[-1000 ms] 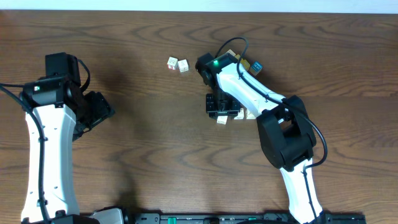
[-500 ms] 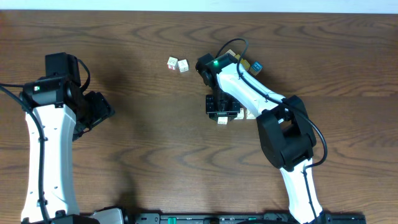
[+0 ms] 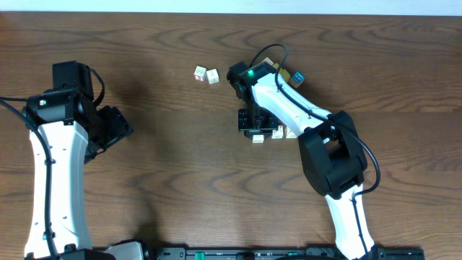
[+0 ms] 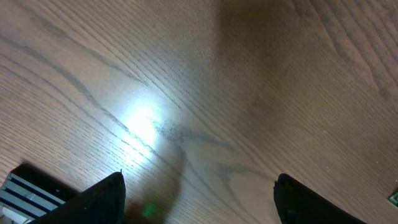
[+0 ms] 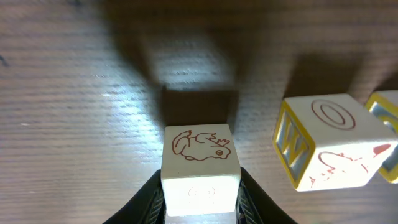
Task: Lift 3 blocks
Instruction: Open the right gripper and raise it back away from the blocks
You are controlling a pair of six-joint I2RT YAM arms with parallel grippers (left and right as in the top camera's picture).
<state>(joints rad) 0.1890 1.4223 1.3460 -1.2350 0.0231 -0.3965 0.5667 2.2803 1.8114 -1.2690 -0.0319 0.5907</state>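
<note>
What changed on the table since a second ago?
The right end effector squeezed its fingers in against the sides of the cream block. The left end effector stayed wide open and still, and the two far blocks did not move.

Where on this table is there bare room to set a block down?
Bare table spans the middle, between the left arm and the right arm, below the block pair. Crowded: around the right pincer, frog block beside a yellow-edged block.
</note>
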